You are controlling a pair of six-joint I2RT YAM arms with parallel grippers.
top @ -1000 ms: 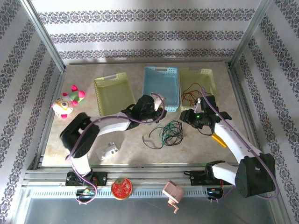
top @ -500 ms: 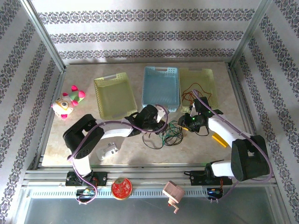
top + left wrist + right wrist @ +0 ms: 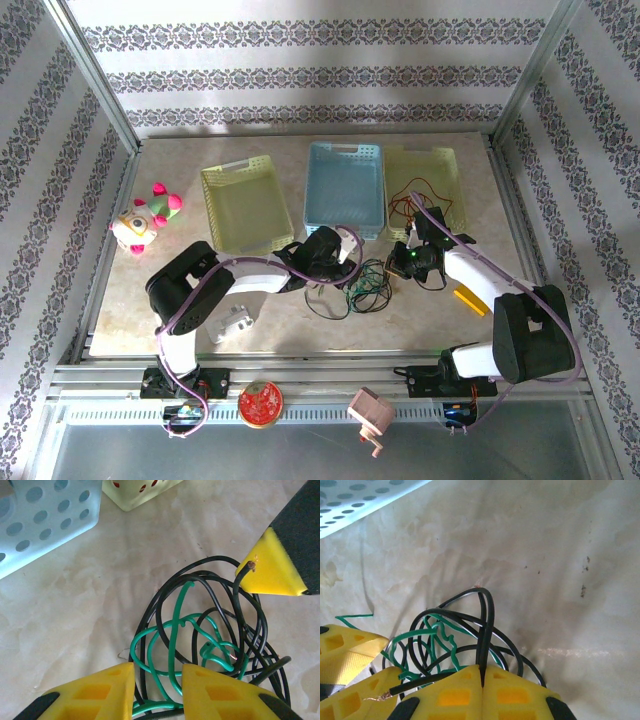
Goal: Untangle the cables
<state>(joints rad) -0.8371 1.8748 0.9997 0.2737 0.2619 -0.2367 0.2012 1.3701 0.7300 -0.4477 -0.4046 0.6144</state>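
A tangle of green cable [image 3: 172, 630] and black cable [image 3: 235, 605] lies on the table in front of the baskets [image 3: 362, 285]. My left gripper [image 3: 157, 685] stands open at the tangle's left side [image 3: 345, 262], and loose green and black strands run between its yellow fingers [image 3: 100, 690]. My right gripper [image 3: 482, 672] is shut on a loop of the black cable [image 3: 487, 620] at the tangle's right side [image 3: 400, 262]. A bare black cable end touches the right fingertip [image 3: 272, 565]. A red cable [image 3: 405, 205] lies in the right basket.
Three baskets stand behind the tangle: yellow [image 3: 245, 200], blue [image 3: 345, 185] and pale yellow [image 3: 425, 180]. A plush toy [image 3: 145, 220] sits far left. A white object [image 3: 232, 322] lies near the left arm, and a yellow piece [image 3: 468, 298] lies beside the right arm.
The right gripper came down to the tangle and closed on the black cable. The left gripper came down to the tangle's left side.
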